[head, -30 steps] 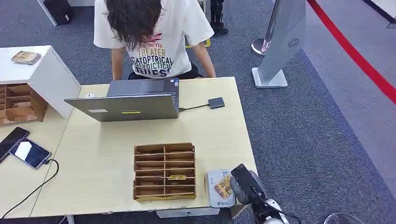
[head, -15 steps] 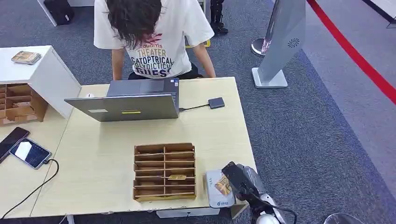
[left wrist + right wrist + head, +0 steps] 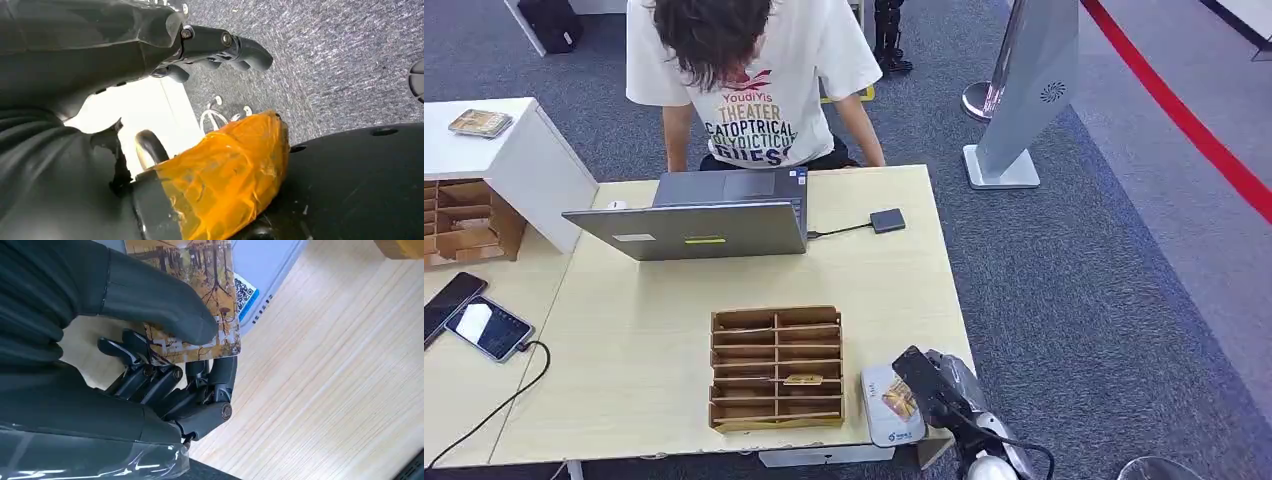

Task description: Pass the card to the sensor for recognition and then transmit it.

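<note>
My right hand (image 3: pixel 934 385) hovers over the front right corner of the table and holds a yellow picture card (image 3: pixel 897 398) between thumb and fingers. The card (image 3: pixel 200 300) lies flat over the grey-white card sensor (image 3: pixel 886 405), whose blue label with a QR code (image 3: pixel 246 296) shows beside it in the right wrist view. There the thumb (image 3: pixel 165 305) presses on top of the card and the dark fingers (image 3: pixel 165 385) support it from beneath. My left hand (image 3: pixel 215 47) hangs above the carpet floor with outstretched fingers and nothing in them.
A wooden slotted card rack (image 3: pixel 776 367) stands left of the sensor, one card in a slot. A person (image 3: pixel 754 70) leans over an open laptop (image 3: pixel 699 225) at the table's far side. Two phones (image 3: pixel 474 318) lie at the left. The table edge (image 3: pixel 952 330) is close by my right hand.
My right hand has moved slightly left with the card, still over the sensor. The person's head has lifted slightly.
</note>
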